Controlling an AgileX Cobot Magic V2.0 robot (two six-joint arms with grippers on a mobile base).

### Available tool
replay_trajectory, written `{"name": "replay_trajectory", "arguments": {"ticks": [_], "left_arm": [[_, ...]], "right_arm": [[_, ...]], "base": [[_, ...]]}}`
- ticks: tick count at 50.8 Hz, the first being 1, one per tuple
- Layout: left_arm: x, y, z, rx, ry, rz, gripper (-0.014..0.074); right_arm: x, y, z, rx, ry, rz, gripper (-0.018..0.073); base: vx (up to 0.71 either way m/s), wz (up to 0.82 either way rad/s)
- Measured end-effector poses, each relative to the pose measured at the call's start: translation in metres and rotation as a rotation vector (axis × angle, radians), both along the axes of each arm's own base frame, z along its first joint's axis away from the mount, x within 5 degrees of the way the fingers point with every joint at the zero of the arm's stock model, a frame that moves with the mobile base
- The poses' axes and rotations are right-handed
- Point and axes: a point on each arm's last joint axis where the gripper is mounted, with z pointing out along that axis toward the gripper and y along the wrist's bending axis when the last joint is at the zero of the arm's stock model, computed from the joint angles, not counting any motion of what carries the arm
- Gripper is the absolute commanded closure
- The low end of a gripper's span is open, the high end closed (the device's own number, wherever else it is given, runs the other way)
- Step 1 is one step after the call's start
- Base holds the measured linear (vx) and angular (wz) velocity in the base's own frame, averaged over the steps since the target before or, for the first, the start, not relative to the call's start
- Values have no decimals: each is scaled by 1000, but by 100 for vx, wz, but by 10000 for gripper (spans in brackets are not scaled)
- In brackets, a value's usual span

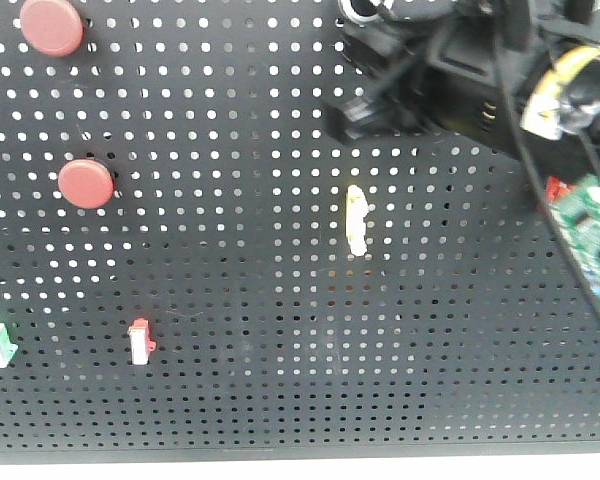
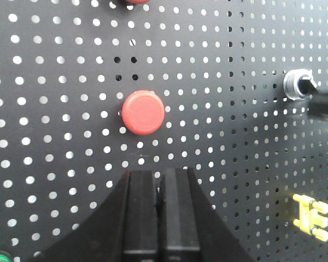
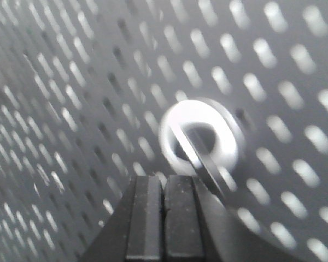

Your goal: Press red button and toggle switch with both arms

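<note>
Left tool [image 2: 160,180], fingers together, just below red button [image 2: 143,112]; right tool [image 3: 164,184], likewise together, beside blurred toggle switch [image 3: 201,143].

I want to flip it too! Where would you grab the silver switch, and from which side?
Probably the thin lever poking out of the round silver collar of the toggle switch, the only part that stands off the pegboard. Come straight at the board from the front, fingers either side of it. The view is blurry, so its tilt is unclear.
</note>
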Motion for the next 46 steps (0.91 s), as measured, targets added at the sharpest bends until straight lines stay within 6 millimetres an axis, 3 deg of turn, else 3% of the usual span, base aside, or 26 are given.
{"name": "replay_trajectory", "arguments": {"ticks": [7,16,21,46], "left_arm": [[0,0,0,0,0,0,596],[0,0,0,1,0,0,596],[0,0,-1,3,6,0,596],[0,0,-1,5,9,3,594]], "right_arm": [[-3,-5,1,-17,8,-18,559],[-33,-9,18,-44,-12,-2,559],[-39,-12,18,-80,7,-15,559],[-42,-15,18,-89,21,-26,559]], "base": [[0,0],[0,0],[0,0],[0,0]]}}
